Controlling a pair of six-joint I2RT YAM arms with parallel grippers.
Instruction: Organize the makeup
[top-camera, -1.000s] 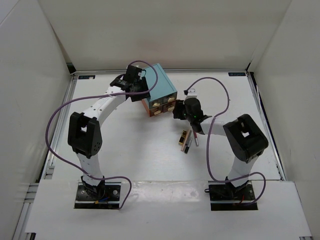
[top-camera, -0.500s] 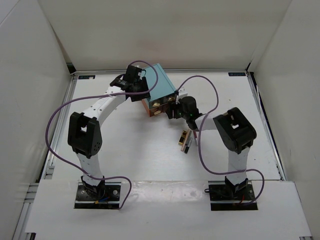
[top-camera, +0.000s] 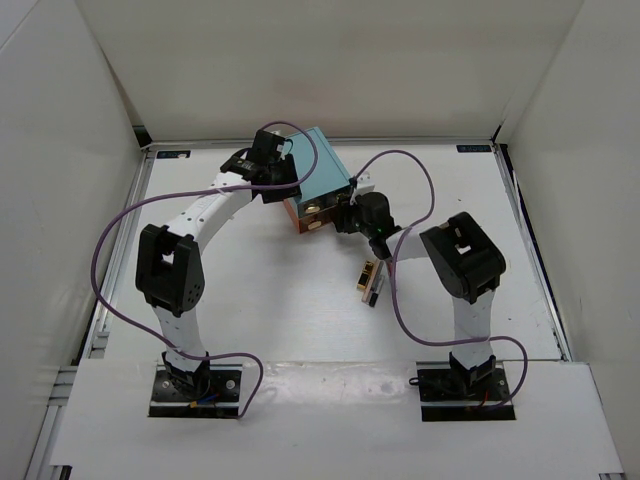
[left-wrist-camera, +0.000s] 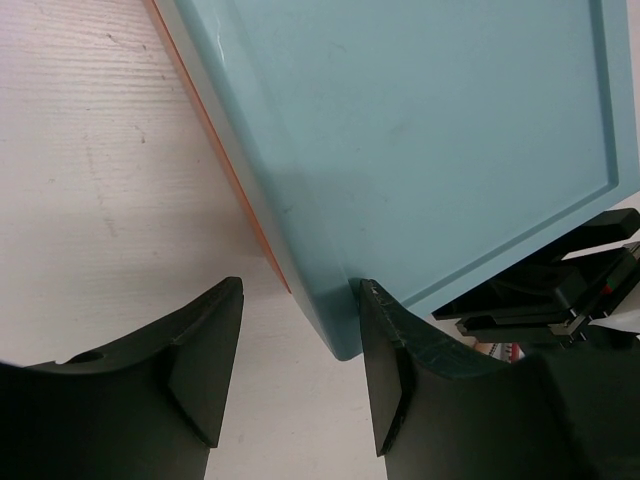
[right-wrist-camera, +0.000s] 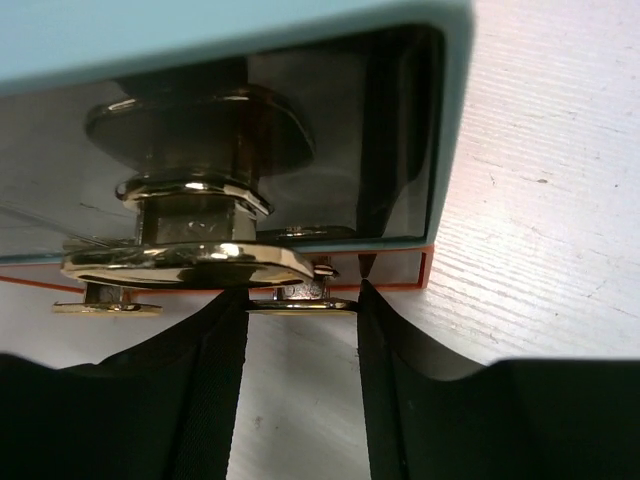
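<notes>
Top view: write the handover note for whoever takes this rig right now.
Left gripper: open, straddling a corner of the teal drawer box, not clamped.
Right gripper: jaws flank a gold handle on the box front; grip unclear.
Makeup: gold lipstick tube, a pinkish tube and a black stick lie on the table near the box; the rest not in view.
Done: cannot tell. Left: stow those three.

No lettering can be read anywhere; two dark labels at the table's far edge are illegibly small.
</notes>
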